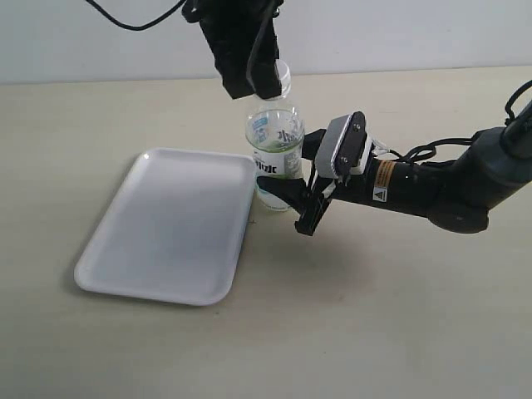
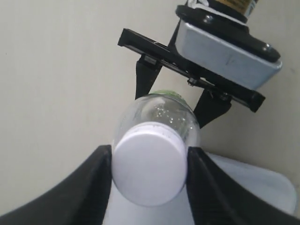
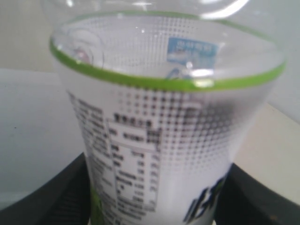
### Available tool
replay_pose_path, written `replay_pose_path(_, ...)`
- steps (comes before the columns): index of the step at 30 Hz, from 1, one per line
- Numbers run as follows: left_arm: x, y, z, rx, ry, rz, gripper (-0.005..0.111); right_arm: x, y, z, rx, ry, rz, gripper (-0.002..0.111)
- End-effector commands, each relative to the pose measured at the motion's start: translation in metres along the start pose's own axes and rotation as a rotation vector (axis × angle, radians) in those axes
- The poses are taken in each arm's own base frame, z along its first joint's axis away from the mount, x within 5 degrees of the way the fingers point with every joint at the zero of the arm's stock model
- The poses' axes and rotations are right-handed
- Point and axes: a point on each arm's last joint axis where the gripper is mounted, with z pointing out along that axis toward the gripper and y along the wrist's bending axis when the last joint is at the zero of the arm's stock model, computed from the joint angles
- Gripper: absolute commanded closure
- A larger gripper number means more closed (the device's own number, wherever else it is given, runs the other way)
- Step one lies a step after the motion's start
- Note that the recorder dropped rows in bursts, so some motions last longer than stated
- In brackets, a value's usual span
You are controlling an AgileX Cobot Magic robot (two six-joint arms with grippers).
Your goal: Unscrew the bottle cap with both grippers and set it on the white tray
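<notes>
Left hand (image 2: 149, 154) is pinching the bottle cap (image 2: 149, 168) between both fingers, cap sitting on the bottle (image 1: 276, 133). Right hand (image 3: 155, 197) is clamping the bottle's lower body, bottle standing upright on the tabletop (image 1: 374, 316) just beside the white tray (image 1: 166, 224).

White cap (image 2: 149, 168), dotted green-banded bottle (image 3: 164, 140)
</notes>
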Motion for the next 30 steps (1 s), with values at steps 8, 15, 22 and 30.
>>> replay_pose_path(8, -0.0116, -0.006, -0.002, -0.008, -0.039, -0.519, 0.107, 0.0113, 0.0016, -0.0001, -0.013, 0.12, -0.022, 0.107)
replay_pose_path(15, -0.0134, -0.004, 0.0018, -0.009, -0.063, -0.703, 0.107, 0.0113, 0.0014, -0.0001, -0.011, 0.12, -0.02, 0.107)
replay_pose_path(22, -0.0127, -0.003, 0.0018, -0.023, -0.059, -0.714, 0.107, 0.0111, 0.0014, -0.0001, -0.011, 0.118, -0.02, 0.107)
replay_pose_path(30, -0.0093, 0.0016, -0.0047, -0.082, -0.056, -0.678, 0.107, 0.0111, 0.0014, -0.0001, -0.011, 0.118, -0.02, 0.107)
